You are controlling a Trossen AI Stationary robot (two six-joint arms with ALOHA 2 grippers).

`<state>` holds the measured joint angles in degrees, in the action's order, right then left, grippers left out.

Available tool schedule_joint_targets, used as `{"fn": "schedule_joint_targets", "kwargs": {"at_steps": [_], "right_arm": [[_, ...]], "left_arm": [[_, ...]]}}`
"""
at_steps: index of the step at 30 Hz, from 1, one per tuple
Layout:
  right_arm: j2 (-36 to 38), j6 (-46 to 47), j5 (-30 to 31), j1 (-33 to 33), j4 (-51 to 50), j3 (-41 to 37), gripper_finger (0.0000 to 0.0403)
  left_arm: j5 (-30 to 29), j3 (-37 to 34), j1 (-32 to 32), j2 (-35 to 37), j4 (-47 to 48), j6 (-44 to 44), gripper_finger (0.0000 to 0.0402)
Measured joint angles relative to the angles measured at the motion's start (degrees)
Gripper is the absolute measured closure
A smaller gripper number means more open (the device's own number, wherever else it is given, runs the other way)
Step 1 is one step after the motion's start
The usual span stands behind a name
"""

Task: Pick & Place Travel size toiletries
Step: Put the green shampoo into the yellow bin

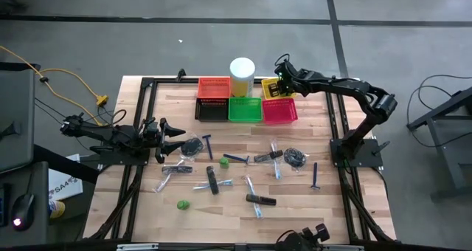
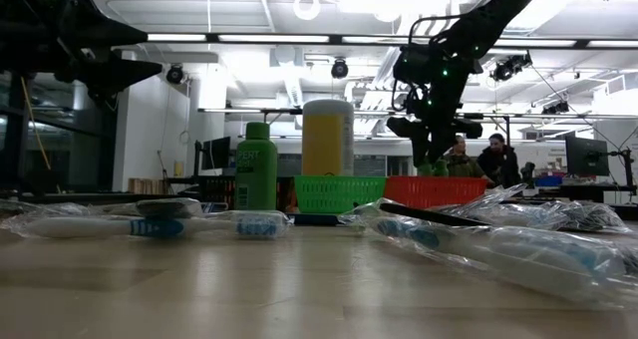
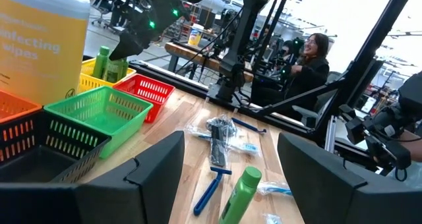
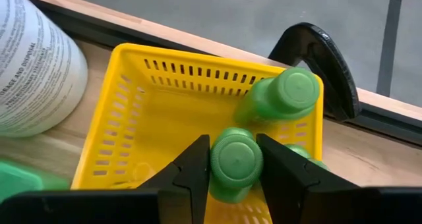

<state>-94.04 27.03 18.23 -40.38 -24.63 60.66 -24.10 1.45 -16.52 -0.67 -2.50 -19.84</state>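
Observation:
My right gripper (image 1: 280, 81) reaches over the yellow basket (image 4: 132, 112) at the table's far edge and is shut on a small green bottle (image 4: 235, 163). Another green bottle (image 4: 285, 97) stands in that basket. Razors (image 1: 207, 144), dark coiled bundles (image 1: 295, 157), black sticks (image 1: 260, 199), wrapped toothbrushes (image 1: 251, 186) and two green bottles (image 1: 223, 162) (image 1: 182, 204) lie scattered on the table. My left gripper (image 1: 179, 130) hovers open at the table's left side, touching nothing; one green bottle (image 3: 241, 191) shows ahead of its fingers. My right gripper pinches the green bottle by its round cap (image 4: 235, 159) between its two fingers (image 4: 191, 168), coming from above and pointing down. The bottle stands upright inside the yellow basket; whether its base rests on the basket floor is hidden by the cap and fingers.
A row of mesh baskets lines the far edge: orange (image 1: 214, 87), black (image 1: 212, 109), green (image 1: 245, 109), red (image 1: 279, 110). A tall white cylinder (image 1: 242, 75) stands between orange and yellow. A black clamp (image 4: 323, 59) sits behind the yellow basket. People show beyond the table (image 2: 495, 158).

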Motion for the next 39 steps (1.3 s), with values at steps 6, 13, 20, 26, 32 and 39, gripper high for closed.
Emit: {"fn": "schedule_joint_targets", "kwargs": {"at_steps": [6,13,20,26,32,39], "right_arm": [[-0.02,-0.02,-0.14,-0.02,-0.03,0.0,0.0296],[-0.02,-0.04,-0.16,-0.02,-0.03,0.0,0.0295],[-0.04,-0.08,-0.16,-0.02,-0.48,0.0,0.0295],[-0.04,-0.26,-0.64,-0.27,-0.54,0.0,0.0295],[-0.04,-0.26,-1.8,-0.28,-0.56,0.0,0.0295],[-0.04,-0.51,-1.87,-0.28,-1.39,0.0,0.0294]], "left_arm": [[0.01,0.0,0.0,0.01,0.0,0.0,0.0156],[0.02,0.0,-0.01,0.0,0.0,0.0,0.0156],[0.02,0.0,-0.01,0.01,0.0,0.0,0.0156],[0.04,0.0,-0.01,0.02,0.0,0.0,0.0156],[0.07,0.0,0.01,0.0,0.0,0.0,0.0156],[0.07,0.0,0.01,0.02,0.0,0.0,0.0156]]}}
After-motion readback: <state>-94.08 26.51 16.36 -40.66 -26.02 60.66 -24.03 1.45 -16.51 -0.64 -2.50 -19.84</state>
